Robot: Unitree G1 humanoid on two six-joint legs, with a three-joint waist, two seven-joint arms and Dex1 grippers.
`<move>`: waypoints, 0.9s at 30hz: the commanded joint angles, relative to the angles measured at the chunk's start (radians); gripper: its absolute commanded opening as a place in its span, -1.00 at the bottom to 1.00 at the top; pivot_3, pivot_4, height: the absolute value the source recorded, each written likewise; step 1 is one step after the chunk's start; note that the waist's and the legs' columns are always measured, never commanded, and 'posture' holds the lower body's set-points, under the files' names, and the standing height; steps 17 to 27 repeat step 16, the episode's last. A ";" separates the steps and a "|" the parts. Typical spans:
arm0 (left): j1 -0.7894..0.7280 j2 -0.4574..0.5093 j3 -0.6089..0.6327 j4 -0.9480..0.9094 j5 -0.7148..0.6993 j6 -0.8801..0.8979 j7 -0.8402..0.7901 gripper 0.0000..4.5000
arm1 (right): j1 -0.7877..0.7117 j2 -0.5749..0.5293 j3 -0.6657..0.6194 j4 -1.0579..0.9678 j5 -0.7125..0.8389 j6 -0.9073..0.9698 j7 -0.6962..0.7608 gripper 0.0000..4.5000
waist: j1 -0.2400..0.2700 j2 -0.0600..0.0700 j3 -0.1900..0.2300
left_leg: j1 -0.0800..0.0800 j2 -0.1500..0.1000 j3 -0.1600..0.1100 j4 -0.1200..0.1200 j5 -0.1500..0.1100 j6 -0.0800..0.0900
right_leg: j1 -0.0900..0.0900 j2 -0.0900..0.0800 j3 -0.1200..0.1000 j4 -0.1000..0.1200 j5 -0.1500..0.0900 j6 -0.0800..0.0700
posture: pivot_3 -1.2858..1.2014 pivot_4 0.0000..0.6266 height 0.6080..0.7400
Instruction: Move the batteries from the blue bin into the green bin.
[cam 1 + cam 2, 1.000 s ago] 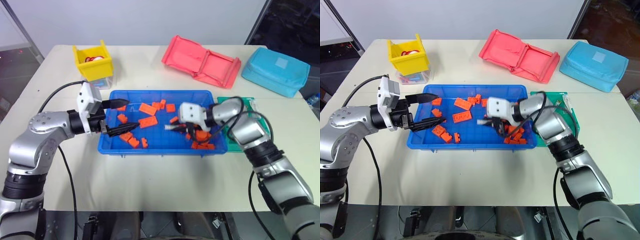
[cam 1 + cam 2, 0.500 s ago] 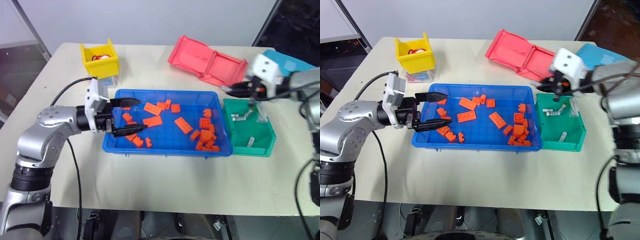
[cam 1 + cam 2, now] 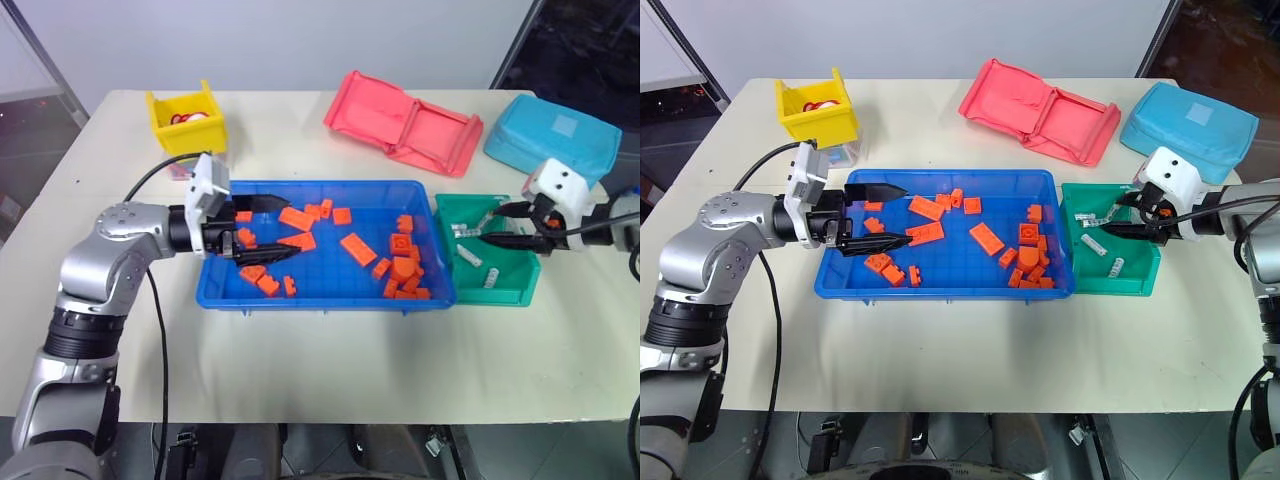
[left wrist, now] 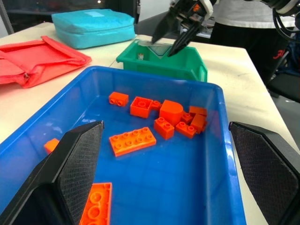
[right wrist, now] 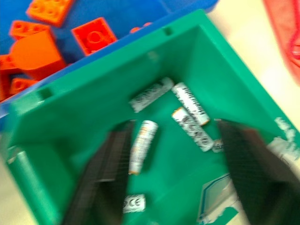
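since the earlier frame, the right gripper (image 3: 1118, 216) is swung from the blue bin (image 3: 940, 290) to the green bin (image 3: 1130, 283), fingers spread, where batteries (image 5: 143, 145) are seen; the left gripper (image 3: 890, 214) is held apart over orange blocks (image 3: 985, 237).

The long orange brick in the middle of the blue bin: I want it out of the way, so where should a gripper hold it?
Grip the long orange brick across its two long sides at mid-length, coming from straight above. It lies flat, studs up, apart from its neighbours in the blue bin, so both sides look free.
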 commanded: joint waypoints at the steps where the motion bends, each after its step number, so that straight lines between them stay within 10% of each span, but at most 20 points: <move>1: -0.004 0.012 0.055 -0.005 0.003 -0.011 0.028 1.00 | -0.045 0.008 -0.045 0.011 0.022 -0.008 -0.027 0.99 | 0.000 0.000 0.000 | 0.000 0.000 0.000 0.000 0.000 0.000 | 0.000 0.000 0.000 0.000 0.000 0.000 | 0.03 -0.52 1.00; 16: 0.175 0.086 0.447 0.068 0.074 -0.087 0.418 1.00 | -0.046 0.087 -0.327 0.422 0.054 -0.215 -0.414 0.99 | 0.002 0.000 0.000 | 0.000 -0.001 0.000 -0.002 0.000 0.000 | 0.000 -0.001 0.000 -0.001 0.000 0.000 | 0.03 -0.52 1.00; 27: 0.175 0.086 0.447 0.068 0.074 -0.087 0.418 1.00 | -0.046 0.087 -0.327 0.422 0.054 -0.215 -0.414 0.99 | 0.002 0.000 0.000 | 0.000 -0.001 0.000 -0.002 0.000 0.000 | 0.000 -0.001 0.000 -0.001 0.000 0.000 | 0.03 -0.52 1.00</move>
